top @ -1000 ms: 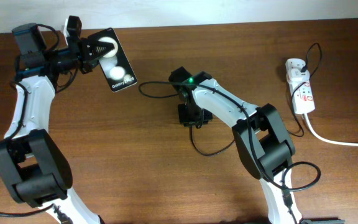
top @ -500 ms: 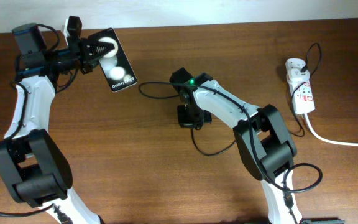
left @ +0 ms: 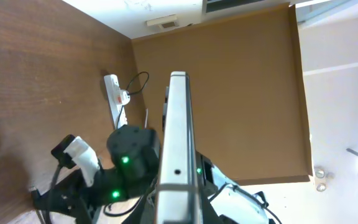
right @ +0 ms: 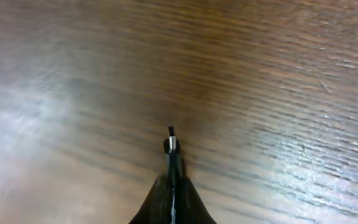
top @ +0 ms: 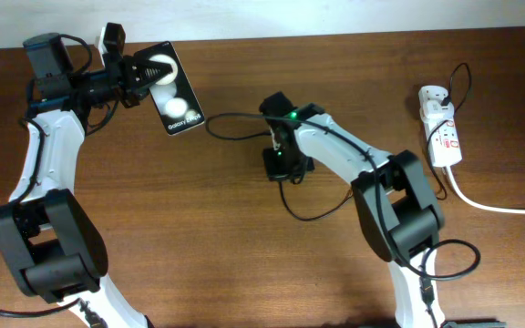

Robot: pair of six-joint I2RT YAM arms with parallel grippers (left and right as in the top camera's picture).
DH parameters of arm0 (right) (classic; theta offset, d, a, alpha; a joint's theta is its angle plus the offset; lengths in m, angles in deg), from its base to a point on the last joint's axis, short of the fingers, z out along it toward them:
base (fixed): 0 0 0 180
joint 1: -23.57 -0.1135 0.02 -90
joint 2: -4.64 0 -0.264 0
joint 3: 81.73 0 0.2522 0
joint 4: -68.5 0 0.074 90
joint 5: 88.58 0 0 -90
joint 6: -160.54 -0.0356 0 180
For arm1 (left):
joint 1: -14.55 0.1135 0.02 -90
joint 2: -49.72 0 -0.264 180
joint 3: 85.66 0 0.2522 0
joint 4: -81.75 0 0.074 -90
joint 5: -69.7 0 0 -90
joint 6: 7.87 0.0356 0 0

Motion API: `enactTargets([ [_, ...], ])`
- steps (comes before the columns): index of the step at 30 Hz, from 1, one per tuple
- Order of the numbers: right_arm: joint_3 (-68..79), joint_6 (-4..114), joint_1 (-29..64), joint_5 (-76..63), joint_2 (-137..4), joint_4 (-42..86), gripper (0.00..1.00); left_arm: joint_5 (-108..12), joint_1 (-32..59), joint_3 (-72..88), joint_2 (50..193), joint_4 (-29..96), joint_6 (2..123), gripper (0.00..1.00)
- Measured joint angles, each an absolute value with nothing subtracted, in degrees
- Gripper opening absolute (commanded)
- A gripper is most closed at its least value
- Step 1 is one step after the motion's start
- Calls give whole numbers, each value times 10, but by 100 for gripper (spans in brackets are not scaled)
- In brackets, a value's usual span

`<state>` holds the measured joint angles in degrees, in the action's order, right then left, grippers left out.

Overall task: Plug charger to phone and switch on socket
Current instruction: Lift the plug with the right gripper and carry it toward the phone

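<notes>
The phone (top: 176, 91) is a black slab with white lettering, held off the table at the back left by my left gripper (top: 144, 73), which is shut on its near end. In the left wrist view the phone (left: 176, 143) shows edge-on, with a small port hole. My right gripper (top: 277, 157) is at the table's middle, shut on the charger's plug tip (right: 171, 140), which sticks out ahead of the fingers (right: 171, 180) above the wood. The charger cable (top: 235, 118) loops over the table and runs to the adapter on the socket (top: 441, 128), a white strip at the far right.
A thick white cord (top: 499, 206) leaves the socket toward the right edge. The right arm's own black cable (top: 313, 216) loops in the air beside it. The table's back edge meets a white wall.
My right gripper has shifted slightly right and back with the plug tip. My left gripper has moved the phone a little to the right.
</notes>
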<state>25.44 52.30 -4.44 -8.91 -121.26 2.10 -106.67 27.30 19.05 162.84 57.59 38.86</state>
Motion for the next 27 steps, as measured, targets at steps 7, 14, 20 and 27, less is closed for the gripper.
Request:
enactTargets([
  [7,252,616,-23,-248,-1117,21,4,-1067,273,191,1628,576,389,0],
  [14,252,690,5,-390,-1081,-25,4,-1067,273,191,1628,575,402,0],
  [20,252,728,25,-440,-1027,-70,4,-1069,273,191,1628,575,408,0],
  [27,252,756,66,-464,-923,-127,4,-1076,261,191,1628,575,421,0],
])
